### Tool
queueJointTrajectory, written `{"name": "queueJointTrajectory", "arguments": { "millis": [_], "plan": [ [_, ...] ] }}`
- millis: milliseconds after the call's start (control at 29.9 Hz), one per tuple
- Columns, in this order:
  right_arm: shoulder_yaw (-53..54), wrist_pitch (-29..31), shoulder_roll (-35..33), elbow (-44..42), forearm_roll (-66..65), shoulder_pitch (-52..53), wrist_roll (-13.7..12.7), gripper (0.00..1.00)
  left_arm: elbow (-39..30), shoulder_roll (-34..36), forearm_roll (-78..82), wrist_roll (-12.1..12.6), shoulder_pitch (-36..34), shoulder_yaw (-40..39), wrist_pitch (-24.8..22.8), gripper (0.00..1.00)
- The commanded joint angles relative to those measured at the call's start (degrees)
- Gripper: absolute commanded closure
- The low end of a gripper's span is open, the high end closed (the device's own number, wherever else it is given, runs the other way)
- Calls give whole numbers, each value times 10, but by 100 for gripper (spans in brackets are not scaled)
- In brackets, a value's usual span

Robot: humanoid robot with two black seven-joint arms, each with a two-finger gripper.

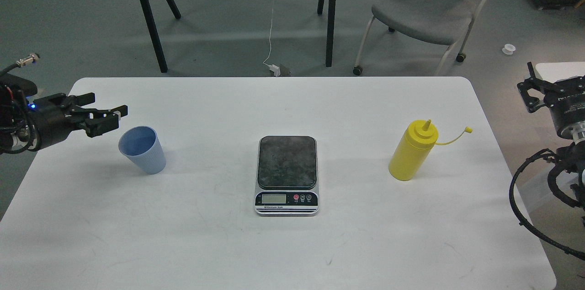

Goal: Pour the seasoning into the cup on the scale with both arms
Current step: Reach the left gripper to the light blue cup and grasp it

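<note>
The light blue ribbed cup (142, 150) stands upright on the white table (292, 244) at the left. The scale (286, 174) lies flat in the middle, its dark platform bare. The yellow seasoning bottle (411, 151) stands upright at the right with its tethered cap hanging off to the right. My left gripper (107, 114) is open and empty, held low just left of the cup's rim, fingers pointing right. My right gripper (560, 76) is past the table's right edge, right of the bottle, fingers spread open and empty, partly cut off by the frame.
A grey chair (427, 8) and the black legs of another table (148, 15) stand on the floor behind the table. A white cable (271, 29) runs down to the floor. Black cables (525, 207) loop off my right arm beside the table's right edge.
</note>
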Motion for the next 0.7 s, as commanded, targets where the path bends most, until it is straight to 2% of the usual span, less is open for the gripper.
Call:
{"name": "queueJointTrajectory", "arguments": {
  "millis": [0, 200, 468, 535, 635, 668],
  "plan": [
    [1, 0, 1, 0, 0, -1, 0, 0, 35, -34, 3, 0, -2, 20, 2, 7],
    [2, 0, 0, 0, 0, -8, 0, 0, 111, -114, 16, -2, -6, 55, 21, 8],
    [11, 0, -13, 4, 1, -16, 0, 0, 207, -153, 10, -9, -19, 99, 23, 19],
    [10, 0, -13, 9, 1, -17, 0, 0, 210, -155, 8, -17, -20, 106, 23, 27],
    [11, 0, -13, 12, 1, -20, 0, 0, 210, -155, 7, -17, -21, 105, 23, 59],
    [11, 0, -13, 11, 1, -20, 0, 0, 209, -155, 7, -17, -23, 105, 23, 66]
  ]
}}
